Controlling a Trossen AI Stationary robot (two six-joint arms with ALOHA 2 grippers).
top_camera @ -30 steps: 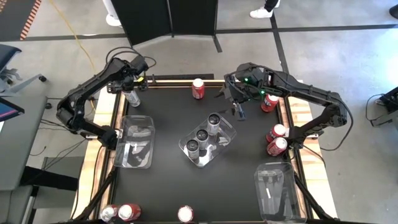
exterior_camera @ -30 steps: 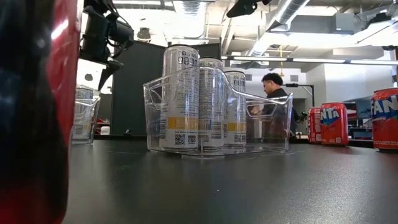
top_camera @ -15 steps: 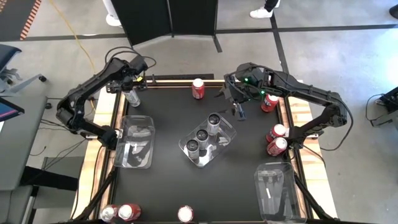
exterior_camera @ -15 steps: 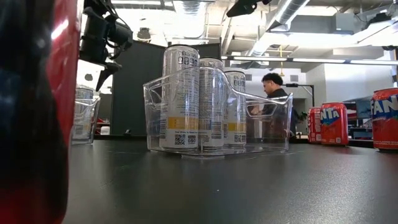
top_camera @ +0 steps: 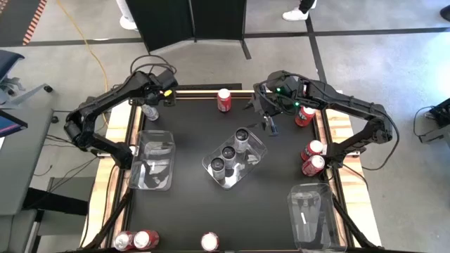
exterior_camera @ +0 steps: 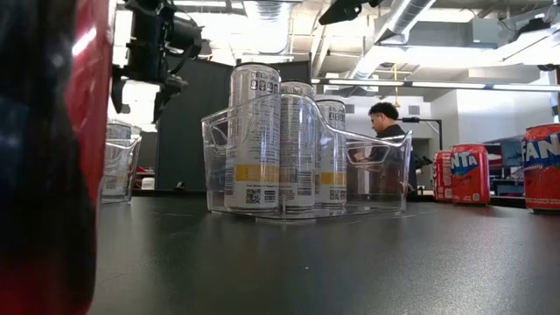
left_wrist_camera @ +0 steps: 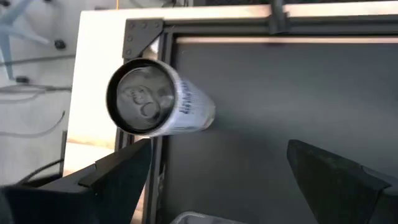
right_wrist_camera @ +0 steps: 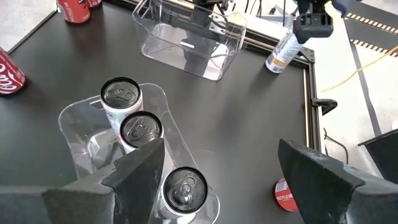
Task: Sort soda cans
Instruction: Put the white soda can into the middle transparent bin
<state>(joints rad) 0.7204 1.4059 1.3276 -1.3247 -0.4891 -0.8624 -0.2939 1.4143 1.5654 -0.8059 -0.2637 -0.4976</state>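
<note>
Silver-grey and slim, the lone soda can [top_camera: 150, 110] at the table's far left corner stands just beside the raised table edge [left_wrist_camera: 146, 34], and that is where trouble could start. If the left gripper [top_camera: 160, 93] drops off-centre, one finger could strike the can's rim and tip it over the edge or roll it away; the clear rectangular plastic tray [top_camera: 152, 160] nearer on the left side could also be clipped on the carry.

That left gripper hovers above and slightly right of the can, fingers [left_wrist_camera: 118, 177] spread wide, holding nothing and touching nothing. The right gripper [top_camera: 268, 121] waits above the far centre-right of the table, also wide open and empty, looking down on the middle clear tray [right_wrist_camera: 81, 134], which already holds three silver-grey cans [top_camera: 229, 152] in a row.

Red cans remain scattered: one [top_camera: 224, 100] at the far edge, one [top_camera: 304, 115] by the right arm, two [top_camera: 312, 156] at the right edge, and more [top_camera: 135, 240] along the near edge. A third clear tray [top_camera: 310, 214] sits near right, no cans in it.
</note>
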